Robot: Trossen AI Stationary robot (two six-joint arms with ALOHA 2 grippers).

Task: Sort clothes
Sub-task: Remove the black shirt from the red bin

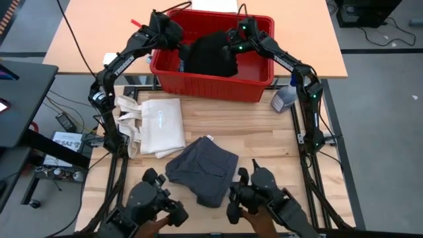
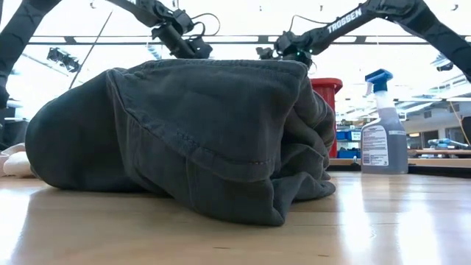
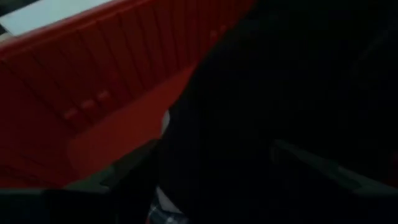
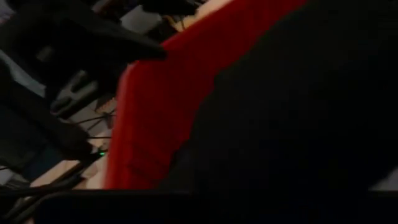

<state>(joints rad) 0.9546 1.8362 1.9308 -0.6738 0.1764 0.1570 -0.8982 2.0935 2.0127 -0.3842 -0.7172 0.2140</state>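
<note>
Both arms reaching over the red bin [image 1: 258, 89] at the far edge of the worktop [image 1: 264, 142], a black piece [image 1: 211, 54] up by the right gripper. Left end effector [image 1: 173, 33] at the bin's left end, right end effector [image 1: 232, 41] toward the middle, on the black cloth. Left wrist view: fingers [image 3: 124, 177] spread either side of black cloth, not pinching it yet by the look of it. Right one: honestly can't tell how far open, or whether anything is held, just black cloth filling much of the view.

Grey shorts [image 1: 201, 170] already lying out on the worktop near the front, tote bag [image 1: 155, 125] just to their left, spray bottle [image 1: 284, 99] beside the bin's right end. Tiny bit of plaid piece [image 3: 163, 214] peeking out under the black cloth.

Probably the grab-and-lift step. To do it well: pinch one layer only, near an edge, not the plaid underneath. Lift straight up so nothing snags on the bin wall. Soft cloth, so expect it to drape and drag
</note>
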